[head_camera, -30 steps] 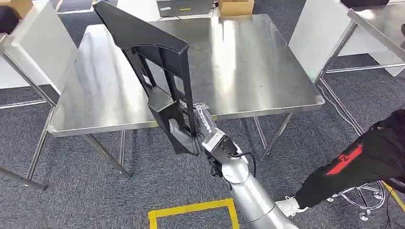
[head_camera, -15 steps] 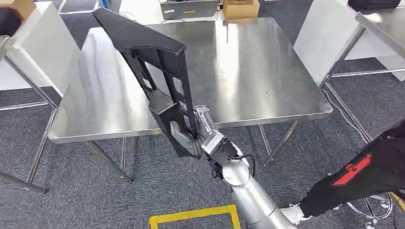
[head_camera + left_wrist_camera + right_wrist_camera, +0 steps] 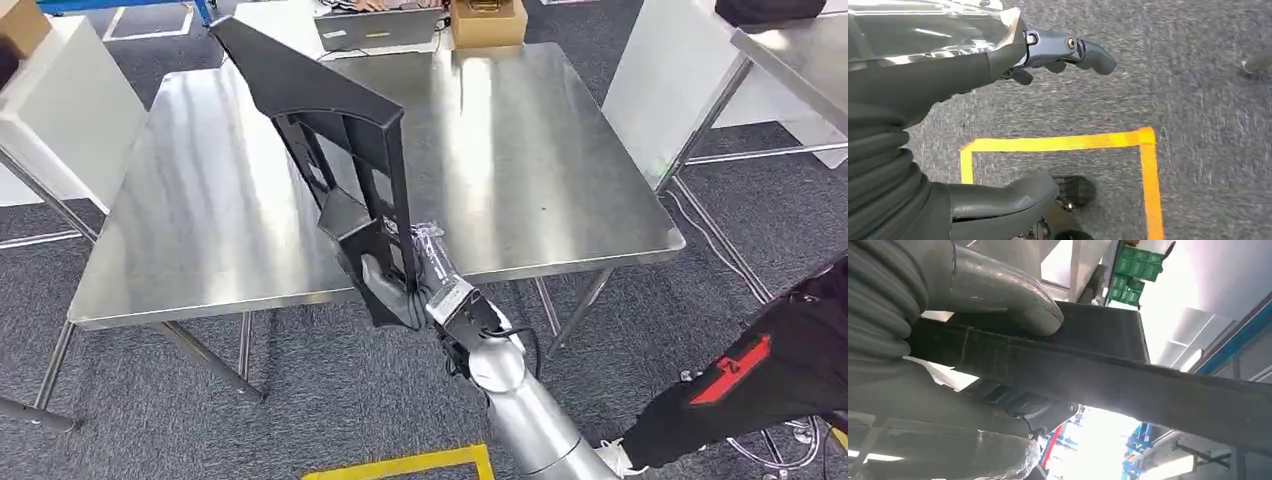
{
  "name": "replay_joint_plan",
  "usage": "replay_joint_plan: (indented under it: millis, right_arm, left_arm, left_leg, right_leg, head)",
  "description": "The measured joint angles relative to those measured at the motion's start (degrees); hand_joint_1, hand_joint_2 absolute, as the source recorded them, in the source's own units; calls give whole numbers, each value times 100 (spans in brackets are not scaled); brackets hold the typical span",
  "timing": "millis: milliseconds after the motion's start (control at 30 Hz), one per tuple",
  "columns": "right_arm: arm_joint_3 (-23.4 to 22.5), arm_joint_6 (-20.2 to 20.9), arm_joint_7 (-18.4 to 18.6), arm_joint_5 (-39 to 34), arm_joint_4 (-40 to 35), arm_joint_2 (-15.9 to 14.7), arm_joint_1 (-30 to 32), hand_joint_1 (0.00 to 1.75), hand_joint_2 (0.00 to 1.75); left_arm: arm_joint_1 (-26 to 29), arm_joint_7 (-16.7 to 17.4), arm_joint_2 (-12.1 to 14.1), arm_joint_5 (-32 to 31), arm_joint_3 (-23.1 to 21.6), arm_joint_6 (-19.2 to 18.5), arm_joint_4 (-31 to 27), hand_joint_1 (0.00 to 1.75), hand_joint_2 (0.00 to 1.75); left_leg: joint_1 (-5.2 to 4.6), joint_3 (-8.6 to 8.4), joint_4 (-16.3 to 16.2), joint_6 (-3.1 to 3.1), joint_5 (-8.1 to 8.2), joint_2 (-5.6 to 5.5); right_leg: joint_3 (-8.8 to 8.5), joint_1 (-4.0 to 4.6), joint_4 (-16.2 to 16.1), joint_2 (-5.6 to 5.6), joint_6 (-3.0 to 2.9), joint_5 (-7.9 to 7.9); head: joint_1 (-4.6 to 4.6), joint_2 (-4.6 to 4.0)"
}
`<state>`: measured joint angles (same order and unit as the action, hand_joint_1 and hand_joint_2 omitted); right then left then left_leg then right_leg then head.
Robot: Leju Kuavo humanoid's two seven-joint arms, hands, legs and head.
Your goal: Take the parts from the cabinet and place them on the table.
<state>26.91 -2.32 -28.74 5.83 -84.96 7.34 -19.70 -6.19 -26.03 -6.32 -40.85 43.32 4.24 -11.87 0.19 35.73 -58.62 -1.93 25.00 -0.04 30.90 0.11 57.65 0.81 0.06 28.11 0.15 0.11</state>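
Note:
A large black plastic part [image 3: 335,140], a long frame with open slots, rises from my right hand [image 3: 405,285] and leans over the near half of the steel table [image 3: 540,150]. My right hand grips its lower end just in front of the table's near edge. In the right wrist view the thumb [image 3: 1003,287] presses on the black part [image 3: 1128,385]. My left hand [image 3: 1013,120] hangs over the grey carpet with fingers [image 3: 1073,50] apart and nothing in them.
A laptop [image 3: 375,25] and a cardboard box [image 3: 485,20] sit at the table's far edge. White panels and other steel tables stand at both sides. A person's leg in black trousers [image 3: 770,375] is at the right. Yellow floor tape [image 3: 1063,142] marks the carpet below.
The whole view has shifted, so the camera moved: the table's near edge now lies lower and closer. The black part stays gripped in my right hand, reaching over the table about as before.

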Motion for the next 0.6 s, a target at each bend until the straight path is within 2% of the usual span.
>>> replay_joint_plan:
  millis: [67, 100, 133, 167, 233, 267, 300, 333, 367, 433, 467, 500, 533, 600]
  right_arm:
    - [0, -4, 0, 0, 0, 2, 12, 175, 175]
    - [2, -4, 0, 0, -13, 7, 8, 175, 175]
    - [0, -4, 2, 2, -31, 7, 15, 175, 175]
    - [-2, -4, -4, 0, -37, 4, -8, 175, 175]
    - [-15, -7, -4, -4, -37, -2, -19, 175, 175]
    - [-28, -9, -2, -2, -35, -18, 14, 175, 175]
    - [-33, -9, -2, 0, -35, -31, 34, 175, 175]
    - [-37, -9, 0, 2, -35, -42, 45, 175, 175]
    - [-42, -9, -2, 2, -35, -50, 45, 175, 175]
    - [-57, -11, 0, 4, -35, -55, 45, 175, 175]
    - [-61, -11, 0, 5, -35, -59, 41, 175, 175]
    - [-61, -13, 0, 4, -39, -61, 37, 175, 175]
    - [-63, -13, 4, 11, -39, -68, 48, 175, 175]
    - [-68, -28, 4, 18, -42, -68, 43, 175, 175]
  left_arm:
    - [4, 15, 0, 7, 0, 2, 2, 0, 175]
    - [9, 15, -4, 9, 0, 2, 2, 0, 175]
    - [16, 18, -15, 9, 0, 0, 2, 0, 175]
    - [12, 15, -15, 9, 0, 2, 2, 0, 175]
    - [-6, 15, -15, 7, 0, -9, 2, 0, 175]
    - [-4, 15, -31, 2, 0, -13, 2, 0, 175]
    - [-3, 15, -31, -2, 0, -13, 0, 0, 175]
    - [8, 18, -37, -4, 0, -15, 2, 0, 175]
    - [15, 20, -48, -11, 0, -15, 2, 0, 175]
    - [9, 20, -63, -22, -2, -24, 2, 0, 175]
    - [6, 20, -61, -46, -4, -30, 2, 0, 175]
    - [-6, 22, -57, -48, -7, -30, 2, 0, 175]
    - [-8, 22, -57, -55, -11, -30, 2, 0, 175]
    - [-13, 31, -59, -55, -33, -30, 2, 0, 175]
  left_leg:
    - [-24, -24, -13, -31, 17, -14]
    - [-22, -64, 58, -52, 4, -19]
    - [54, -173, 163, -63, -27, -5]
    - [48, -239, 220, -89, -17, -9]
    - [45, -282, 222, -128, 22, -9]
    - [44, -301, 221, -129, 57, -15]
    - [44, -322, 220, -123, 82, -21]
    - [45, -364, 220, -113, 112, -28]
    - [48, -419, 218, -91, 158, -35]
    - [60, -549, 211, -36, 256, -47]
    - [45, -562, 196, 15, 314, -47]
    - [8, -550, 150, 58, 384, -55]
    - [15, -556, 155, 81, 396, -43]
    - [57, -587, 179, 138, 422, -33]
  right_leg:
    - [2, -32, -35, -11, 48, 4]
    - [-28, -1, -68, -11, 84, 16]
    - [-5, 3, -12, -25, 103, 58]
    - [86, -1, 202, -30, 95, 129]
    - [587, -36, 1048, -29, 84, 386]
    - [913, -51, 1519, -29, 105, 486]
    - [1087, -66, 1718, -30, 141, 481]
    - [1135, -84, 1667, -31, 200, 386]
    - [1044, -108, 1356, -38, 282, 182]
    - [649, -175, 385, -62, 432, -336]
    - [530, -201, 23, -100, 451, -481]
    - [456, -163, 2, -78, 353, -443]
    - [466, -171, 18, -76, 272, -427]
    - [477, -122, 33, -53, 177, -389]
  head:
    - [0, 0]
    - [2, 0]
    - [2, 0]
    - [16, 0]
    - [17, 0]
    - [20, 0]
    - [18, 0]
    - [20, 0]
    - [18, 0]
    - [20, 0]
    - [28, 0]
    - [15, 0]
    - [11, 0]
    - [15, 0]
